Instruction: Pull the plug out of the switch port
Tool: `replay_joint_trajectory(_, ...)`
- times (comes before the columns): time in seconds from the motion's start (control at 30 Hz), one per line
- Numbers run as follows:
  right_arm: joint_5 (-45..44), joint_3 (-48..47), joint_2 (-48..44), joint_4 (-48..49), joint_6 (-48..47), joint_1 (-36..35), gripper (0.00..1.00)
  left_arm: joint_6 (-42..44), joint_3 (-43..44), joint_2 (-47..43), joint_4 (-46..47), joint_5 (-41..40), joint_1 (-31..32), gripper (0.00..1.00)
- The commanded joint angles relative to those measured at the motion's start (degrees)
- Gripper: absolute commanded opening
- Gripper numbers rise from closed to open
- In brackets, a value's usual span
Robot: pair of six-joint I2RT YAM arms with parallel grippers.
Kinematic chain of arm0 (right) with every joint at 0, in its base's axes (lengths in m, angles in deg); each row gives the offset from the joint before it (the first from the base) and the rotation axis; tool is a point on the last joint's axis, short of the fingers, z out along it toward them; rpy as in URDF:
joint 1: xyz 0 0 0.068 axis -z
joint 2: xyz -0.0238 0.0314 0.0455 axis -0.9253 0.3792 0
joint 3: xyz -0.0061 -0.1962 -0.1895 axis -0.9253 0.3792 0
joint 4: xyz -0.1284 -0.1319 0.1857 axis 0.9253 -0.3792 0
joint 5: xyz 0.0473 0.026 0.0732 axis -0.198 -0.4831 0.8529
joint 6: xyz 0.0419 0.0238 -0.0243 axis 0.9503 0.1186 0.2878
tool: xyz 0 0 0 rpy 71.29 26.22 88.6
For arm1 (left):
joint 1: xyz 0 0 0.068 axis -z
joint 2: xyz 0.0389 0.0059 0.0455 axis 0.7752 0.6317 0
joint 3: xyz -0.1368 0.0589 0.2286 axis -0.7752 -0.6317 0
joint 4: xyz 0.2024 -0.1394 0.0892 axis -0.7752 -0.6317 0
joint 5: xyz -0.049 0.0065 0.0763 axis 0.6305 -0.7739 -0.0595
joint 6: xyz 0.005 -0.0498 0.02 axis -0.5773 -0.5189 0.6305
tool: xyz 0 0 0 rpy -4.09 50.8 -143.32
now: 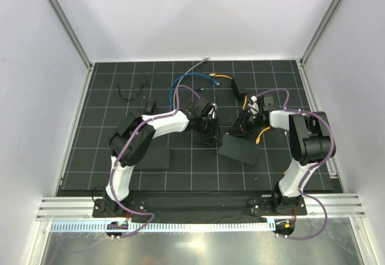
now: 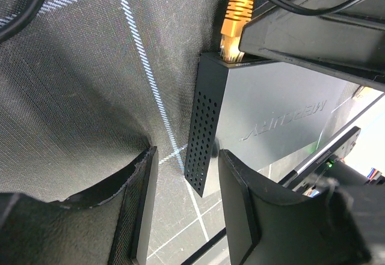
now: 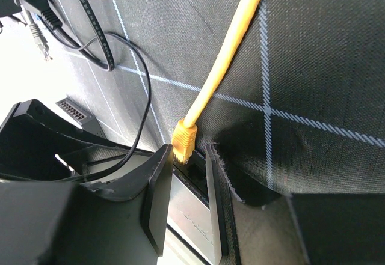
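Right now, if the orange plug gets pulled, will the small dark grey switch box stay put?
Probably not: the dark grey metal switch box looks light and unfastened on the black gridded mat, so likely slides. Flat rigid sides suit bracing with the left gripper.

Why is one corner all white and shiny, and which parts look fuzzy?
Right wrist view: the top left corner is washed out white by bright light, while the orange cable and plug are sharp. Left wrist view: the near gripper fingers look dark and a bit soft, and the right edge glares white. Top view: even light, only soft shadows.
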Motion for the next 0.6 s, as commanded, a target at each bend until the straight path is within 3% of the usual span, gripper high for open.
replay_joint_trajectory(0.0,1.9,1.0,0.5,0.4,-1.9,0.0,0.36,0.7,1.8,0.0,1.6,1.4,0.3,0.48)
replay_joint_trajectory(0.2,2.0,0.5,3.2,0.3,-2.0,0.0,0.35,0.7,2.3,0.3,1.3,1.6,0.3,0.48)
replay_joint_trajectory(0.57,2.3,1.3,2.5,3.5,0.4,0.0,0.13,0.8,2.8,1.8,0.4,2.7,0.8,0.47)
